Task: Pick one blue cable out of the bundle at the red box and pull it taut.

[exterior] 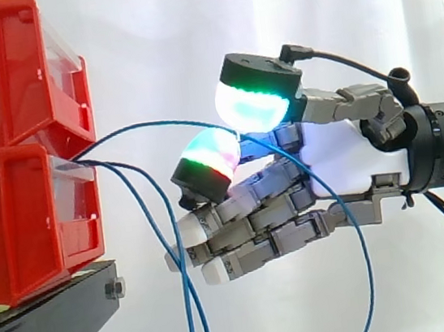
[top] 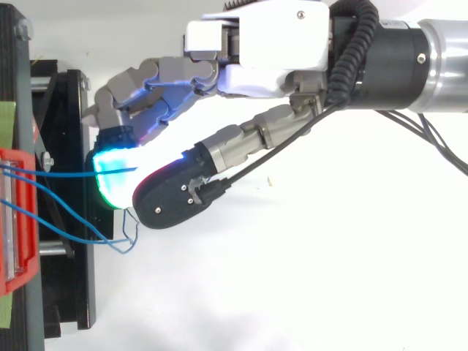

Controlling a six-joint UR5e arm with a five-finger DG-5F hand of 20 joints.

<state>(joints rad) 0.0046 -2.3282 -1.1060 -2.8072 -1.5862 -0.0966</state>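
Several thin blue cables come out of the lower red box (exterior: 17, 226) at the left. One blue cable (exterior: 151, 127) arcs from the box mouth to my hand (exterior: 344, 158), runs between two glowing fingertips (exterior: 250, 101) that close on it, then drops away below the palm. It still bows in a curve. From above, this cable (top: 66, 175) runs straight from the red box (top: 14, 219) into the cyan-lit pad of the hand (top: 263, 51). The other fingers are curled loosely under the pinch. The other blue cables (exterior: 189, 301) hang slack down from the box.
A second red box (exterior: 5, 72) is stacked on the lower one, both on a black stand (exterior: 46, 320). A loose loop of blue cable (top: 110, 241) lies just under the fingertips beside the stand (top: 73, 146). White curtain lies behind.
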